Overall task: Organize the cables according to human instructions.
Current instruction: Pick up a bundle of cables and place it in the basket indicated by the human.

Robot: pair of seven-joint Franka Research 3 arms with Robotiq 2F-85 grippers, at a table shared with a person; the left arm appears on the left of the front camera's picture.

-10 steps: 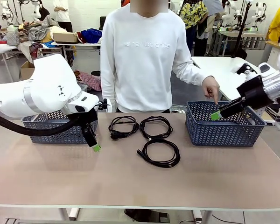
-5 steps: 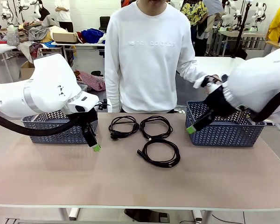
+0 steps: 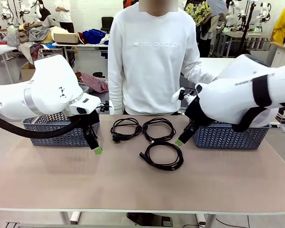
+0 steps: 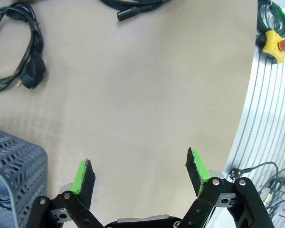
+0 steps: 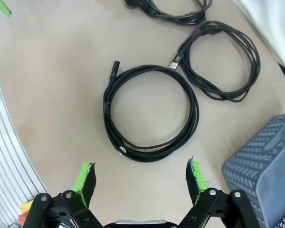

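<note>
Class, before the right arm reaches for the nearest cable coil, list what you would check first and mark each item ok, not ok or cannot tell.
1. Right hand open: ok.
2. Right hand centred over the nearest coil: not ok, the coil lies ahead of the fingertips.
3. Nearest coil apart from the coil behind: ok, a narrow gap.
4. Left hand clear of the coils: ok, open beside the left basket.
5. Which basket the person wants: cannot tell.
</note>
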